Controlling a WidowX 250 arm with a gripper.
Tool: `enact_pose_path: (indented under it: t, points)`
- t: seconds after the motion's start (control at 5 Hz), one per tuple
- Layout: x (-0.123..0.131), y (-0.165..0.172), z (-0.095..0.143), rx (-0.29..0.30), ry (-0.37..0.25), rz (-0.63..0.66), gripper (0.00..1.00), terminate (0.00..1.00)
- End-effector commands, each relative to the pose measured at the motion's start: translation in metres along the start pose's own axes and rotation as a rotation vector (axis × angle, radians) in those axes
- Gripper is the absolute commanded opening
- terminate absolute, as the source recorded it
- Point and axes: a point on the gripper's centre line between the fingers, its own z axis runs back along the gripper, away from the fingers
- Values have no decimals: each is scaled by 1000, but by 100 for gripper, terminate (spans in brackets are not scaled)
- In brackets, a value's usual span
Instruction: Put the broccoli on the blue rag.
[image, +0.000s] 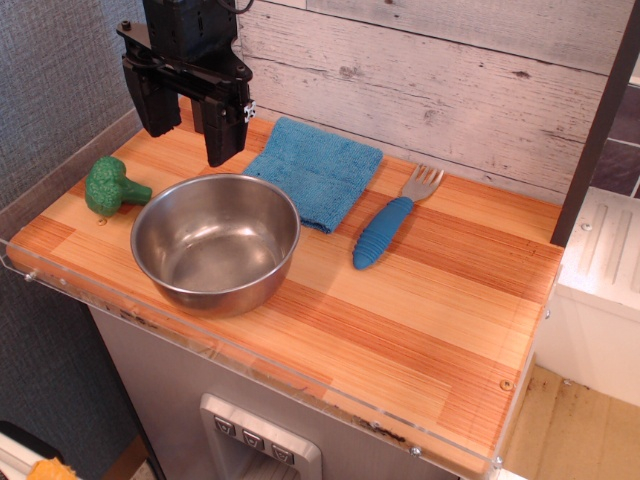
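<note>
broccoli (115, 186) lies beside bowl (216, 240); hand (187, 130) hangs released above, left of blue rag (317, 170).

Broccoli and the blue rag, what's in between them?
The steel bowl's back rim juts partly between the broccoli and blue rag; behind it, bare wood under the open gripper.

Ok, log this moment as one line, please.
gripper: open, empty, above counter's back left | broccoli: on counter, left of steel bowl, untouched | blue rag: behind bowl, bare | step: grasp not yet begun

broccoli (113, 186) left of bowl (216, 242), rag (317, 169) behind.
</note>
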Motion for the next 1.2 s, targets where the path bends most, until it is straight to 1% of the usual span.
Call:
enact_pose_path:
  t: [0.0,0.2,0.4,0.6,0.8,1.0]
  points:
    - [0,0,0,0,0,0,100,0]
    - [-9,38,-6,39,-28,32,100,0]
    - [-20,75,-13,56,-39,82,100,0]
    - [-34,104,-16,84,-63,106,100,0]
    - [-40,116,-30,94,-40,108,100,0]
    - [-39,124,-41,114,-61,126,100,0]
